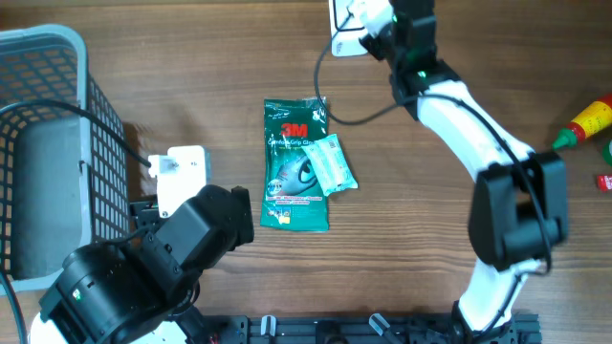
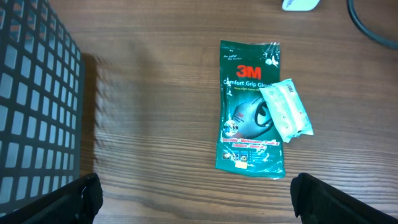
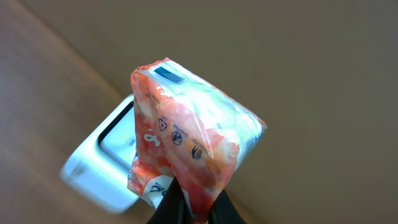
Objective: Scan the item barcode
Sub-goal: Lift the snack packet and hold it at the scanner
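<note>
Overhead: found right gripper (image 1: 381,24) over a white scanner (image 1: 342,36); cannot tell its hold from here. Found left gripper (image 1: 234,210) hovering, touching nothing, with a green 3M packet (image 1: 295,167) just ahead of it and a grey basket (image 1: 100,105) to its left.

Left wrist: confirmed 2 fingers (image 2: 68,199) spread wide, nothing between them. Noted green 3M packet ahead of them, a small clear sachet (image 2: 286,109) lying across its right edge.

Right wrist: confirmed jaws pressed together, pinching the bottom edge of an orange-and-white packet (image 3: 186,124) standing upright beyond the fingertips. Noted scanner behind that packet, left of the gripper; contact between packet and scanner not determinable.
</note>
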Available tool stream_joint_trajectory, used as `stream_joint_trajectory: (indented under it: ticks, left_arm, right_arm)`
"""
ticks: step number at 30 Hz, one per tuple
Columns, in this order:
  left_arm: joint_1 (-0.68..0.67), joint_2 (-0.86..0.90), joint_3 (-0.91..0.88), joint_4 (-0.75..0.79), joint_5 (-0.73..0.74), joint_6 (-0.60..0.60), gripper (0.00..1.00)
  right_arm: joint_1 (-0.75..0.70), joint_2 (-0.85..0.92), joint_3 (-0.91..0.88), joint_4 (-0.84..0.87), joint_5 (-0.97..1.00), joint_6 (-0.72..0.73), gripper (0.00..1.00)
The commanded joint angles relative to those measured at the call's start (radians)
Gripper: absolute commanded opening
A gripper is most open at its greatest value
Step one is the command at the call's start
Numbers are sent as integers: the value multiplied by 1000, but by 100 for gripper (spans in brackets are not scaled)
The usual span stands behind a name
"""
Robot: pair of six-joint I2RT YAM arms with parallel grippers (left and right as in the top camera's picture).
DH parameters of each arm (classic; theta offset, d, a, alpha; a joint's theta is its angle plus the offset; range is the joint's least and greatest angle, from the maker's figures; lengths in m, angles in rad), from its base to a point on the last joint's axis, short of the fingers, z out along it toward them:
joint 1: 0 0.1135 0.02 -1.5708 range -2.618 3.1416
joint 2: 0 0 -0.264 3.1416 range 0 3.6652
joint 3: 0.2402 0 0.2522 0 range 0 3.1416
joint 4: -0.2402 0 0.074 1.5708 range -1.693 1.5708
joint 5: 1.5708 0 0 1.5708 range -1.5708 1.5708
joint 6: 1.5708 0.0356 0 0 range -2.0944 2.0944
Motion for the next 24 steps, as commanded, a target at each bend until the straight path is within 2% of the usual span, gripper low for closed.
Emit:
stream_joint_trajectory:
  ticks: [1, 8, 15, 20, 24]
  left_arm:
    - [1, -2, 3, 2, -3, -13, 100]
    - [1, -2, 3, 2, -3, -13, 100]
    - [1, -2, 3, 2, -3, -13, 100]
    - [1, -2, 3, 2, -3, -13, 100]
    - [1, -2, 3, 2, -3, -13, 100]
  right_arm:
    - [12, 126, 162, -33, 37, -32, 4]
    - [12, 283, 275, -38, 147, -94, 4]
    - [12, 297, 275, -37, 149, -105, 4]
    - [12, 290, 309, -38, 251, -21, 4]
    - [12, 233, 320, -68, 412, 45, 4]
